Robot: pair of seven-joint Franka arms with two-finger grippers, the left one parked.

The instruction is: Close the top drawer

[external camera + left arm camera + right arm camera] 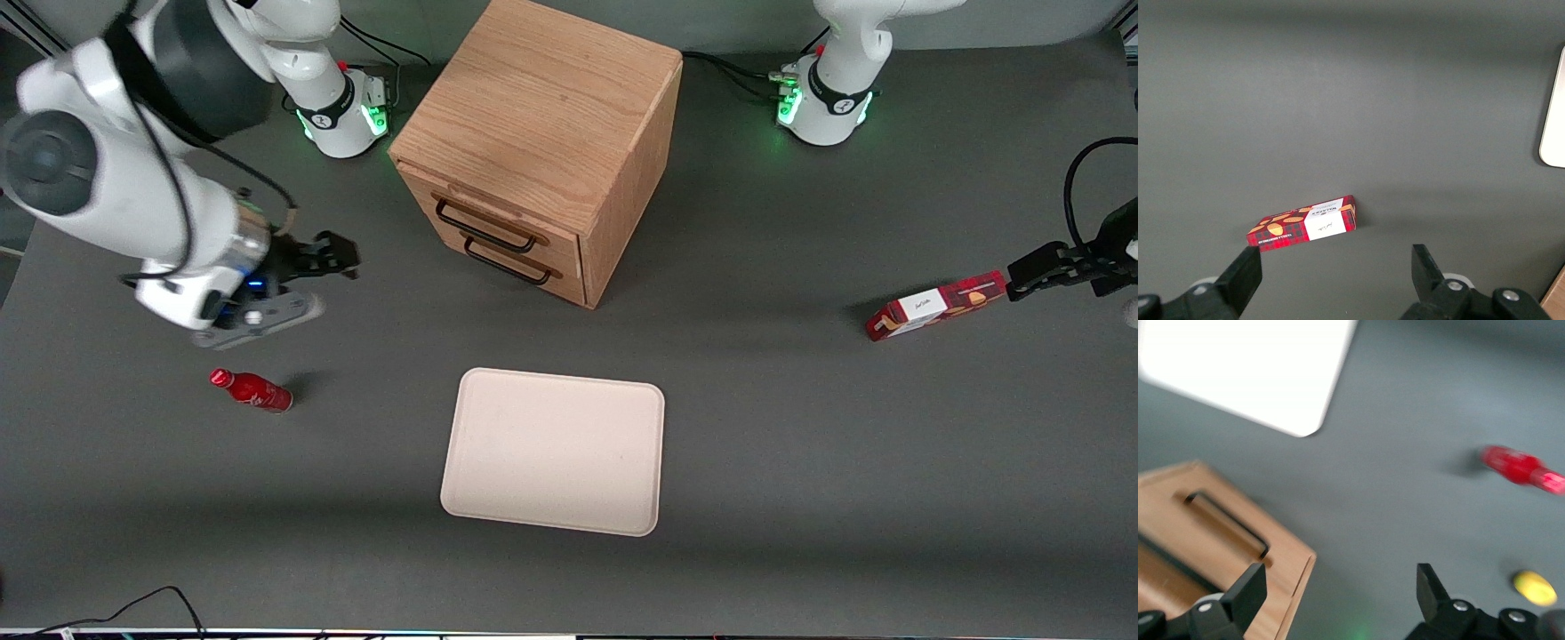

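Nearest the front camera, a cream tray [553, 451] lay flat on the grey table [800, 444], with a red bottle [252, 389] standing upright toward the working arm's end. Farther back, the gripper [333, 255] hung above the table with its fingers [1245, 595] spread and empty, near the cabinet [542, 133] front. The top drawer [484, 218] sat nearly flush in the cabinet, just above the lower drawer [516, 258].

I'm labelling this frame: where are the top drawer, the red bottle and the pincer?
top drawer [498, 212]: front view, its wooden front.
red bottle [258, 391]: front view, middle of its body.
pincer [342, 258]: front view, open, between its fingertips.
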